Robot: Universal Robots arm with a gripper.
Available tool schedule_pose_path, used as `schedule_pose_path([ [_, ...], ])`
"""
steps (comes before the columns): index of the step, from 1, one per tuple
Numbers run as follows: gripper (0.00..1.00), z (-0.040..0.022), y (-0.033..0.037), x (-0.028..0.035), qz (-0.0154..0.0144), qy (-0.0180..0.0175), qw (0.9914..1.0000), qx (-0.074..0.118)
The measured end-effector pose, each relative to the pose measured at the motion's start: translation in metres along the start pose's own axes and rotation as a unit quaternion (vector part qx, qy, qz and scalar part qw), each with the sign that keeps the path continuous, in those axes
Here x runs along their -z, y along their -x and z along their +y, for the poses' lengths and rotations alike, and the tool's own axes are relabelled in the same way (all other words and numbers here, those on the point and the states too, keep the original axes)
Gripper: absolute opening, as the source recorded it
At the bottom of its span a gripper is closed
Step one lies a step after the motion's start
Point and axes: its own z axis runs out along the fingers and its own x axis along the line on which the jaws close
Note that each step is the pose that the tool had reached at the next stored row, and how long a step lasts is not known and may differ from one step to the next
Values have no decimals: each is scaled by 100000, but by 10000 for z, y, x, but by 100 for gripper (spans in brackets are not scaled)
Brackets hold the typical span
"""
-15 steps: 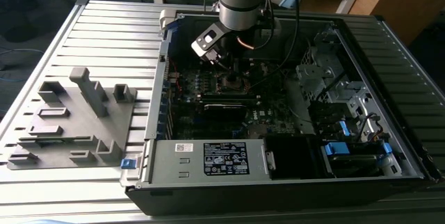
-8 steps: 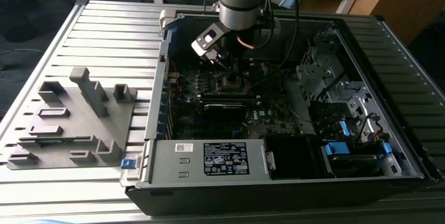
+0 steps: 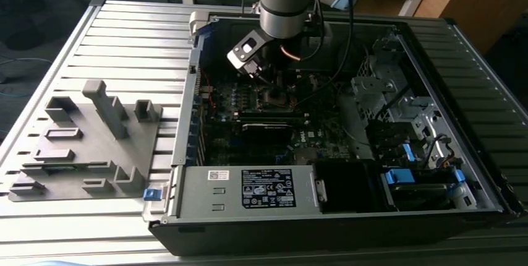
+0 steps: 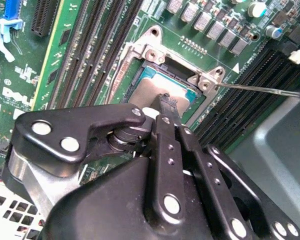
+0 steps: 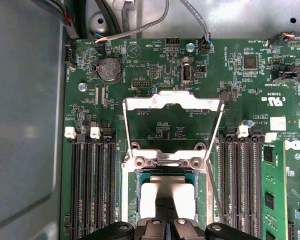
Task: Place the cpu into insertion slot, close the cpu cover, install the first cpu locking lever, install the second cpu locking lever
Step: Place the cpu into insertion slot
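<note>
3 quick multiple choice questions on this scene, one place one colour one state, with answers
1. Where is the cpu? A on a person's palm; B in the insertion slot; C on a wooden shelf.
2. What colour is the cpu cover? A silver; B red; C blue.
3. How is the cpu cover? A shut over the cpu; B swung open; C snapped in two.
Answers: B, its grey top sits inside the socket frame; A, bare metal; B, green board shows through its raised opening.
</note>
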Motion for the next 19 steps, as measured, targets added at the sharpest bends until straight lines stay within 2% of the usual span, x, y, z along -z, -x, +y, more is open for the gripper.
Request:
schedule_pose_path([
  [2,11,-2,3,-13,-76,-51,100000,0],
  [16,11,-1,0,-23,-7,-3,100000,-3],
  [19,11,2,-4,-4,124,74,100000,-11],
])
